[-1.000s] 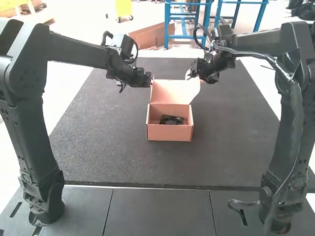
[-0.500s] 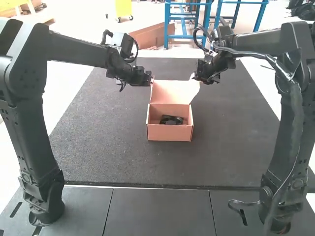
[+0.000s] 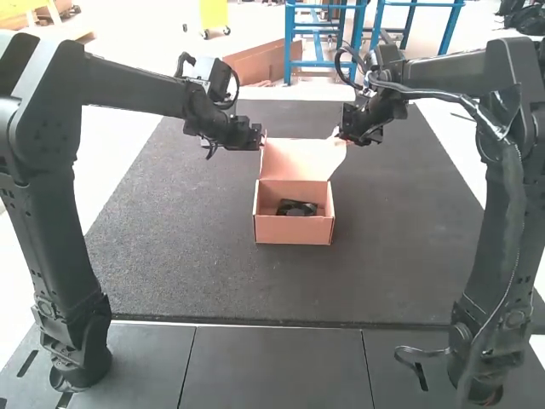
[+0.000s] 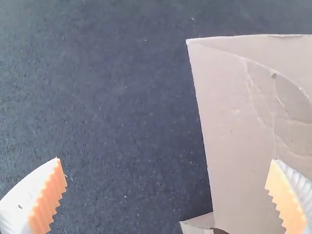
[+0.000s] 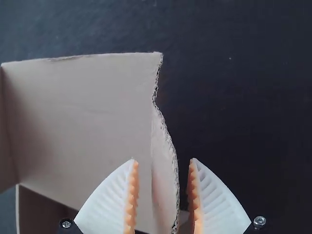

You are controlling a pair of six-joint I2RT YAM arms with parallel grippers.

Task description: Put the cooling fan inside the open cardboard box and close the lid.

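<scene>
Dark mat (image 3: pixel 170 213); right gripper (image 5: pixel 162 165) seemingly astride box lid (image 5: pixel 83 112)

Mat (image 3: pixel 170 256): dark grey, rough-textured, spread flat over the middle of the bench.
Bench (image 3: pixel 272 366): black panels with seams, along the near edge.

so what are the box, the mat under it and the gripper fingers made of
Box: corrugated cardboard, matte light brown. The lid shows a fluted cut edge in the right wrist view.
Mat: dark, grainy and matte, probably rubber or dense foam.
Fingers: white ribbed shells, likely plastic, with toothed orange pads that look rubbery.
</scene>
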